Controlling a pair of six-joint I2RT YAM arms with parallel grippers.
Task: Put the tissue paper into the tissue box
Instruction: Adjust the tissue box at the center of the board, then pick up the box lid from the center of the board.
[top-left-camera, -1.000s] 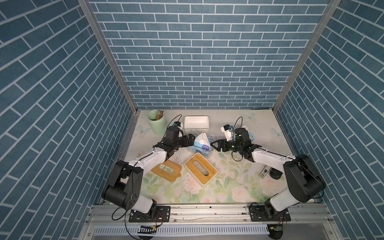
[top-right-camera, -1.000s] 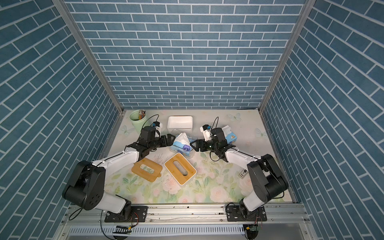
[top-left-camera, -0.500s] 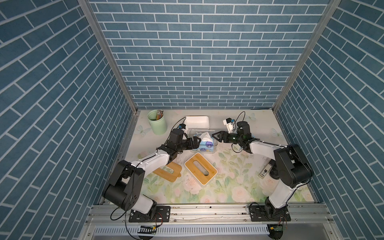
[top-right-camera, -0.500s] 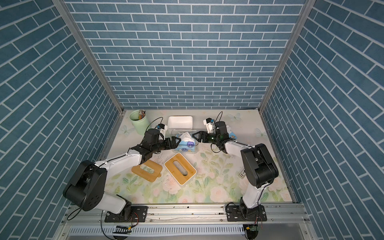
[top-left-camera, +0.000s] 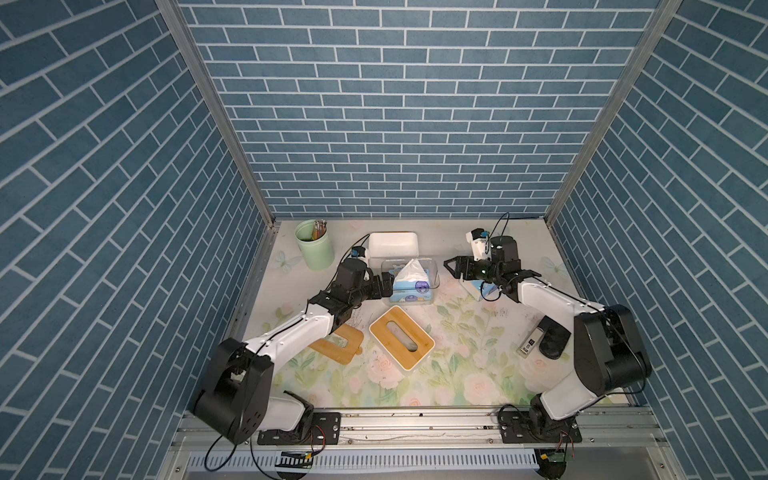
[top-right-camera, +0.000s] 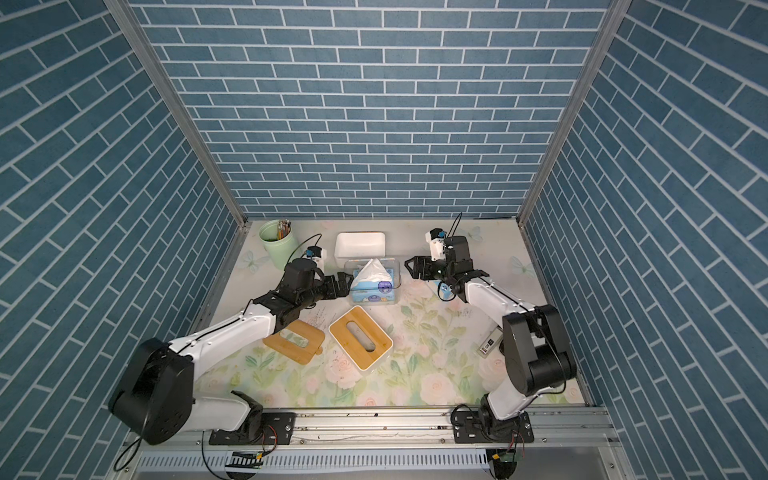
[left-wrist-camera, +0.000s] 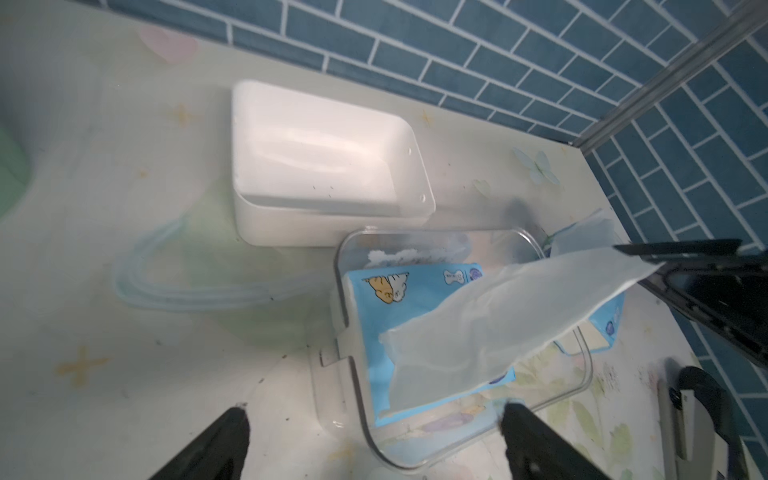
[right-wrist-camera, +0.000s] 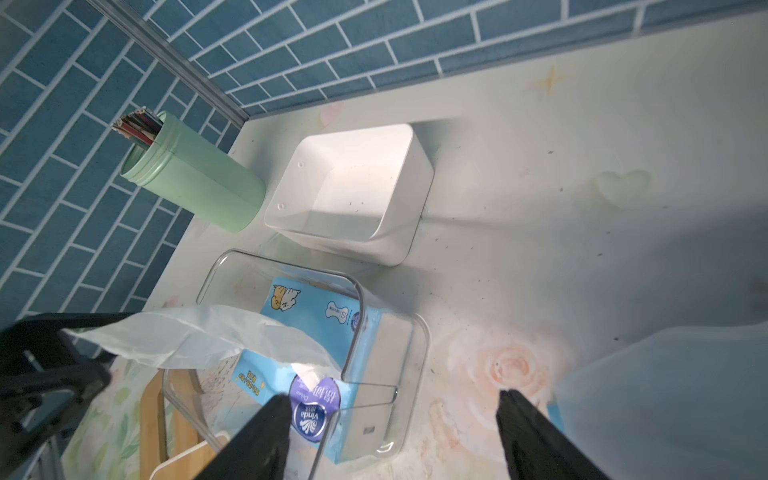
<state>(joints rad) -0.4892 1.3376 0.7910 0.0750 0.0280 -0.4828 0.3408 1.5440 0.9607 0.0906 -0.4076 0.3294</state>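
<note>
The left arm stretches low and nearly flat across the floral-print tabletop (top-left-camera: 457, 353). Its left gripper (top-left-camera: 385, 284) lies level, just beside one short end of the clear tissue box (top-left-camera: 434, 276), with its jaws spread wide and nothing between them. The right arm bends at the elbow and points its right gripper (top-left-camera: 451, 268) at the opposite end from a little way off. That gripper is also parted and empty.

The box is transparent hard plastic, rectangular with rounded corners. Inside it lies the tissue pack (top-left-camera: 413, 291), a soft pack in glossy blue wrap printed with cartoons. One thin white tissue sheet (top-left-camera: 412, 270) stands up from the pack in a crumpled peak.

Behind the clear box is a smooth, matte white bin (top-left-camera: 392, 245).
</note>
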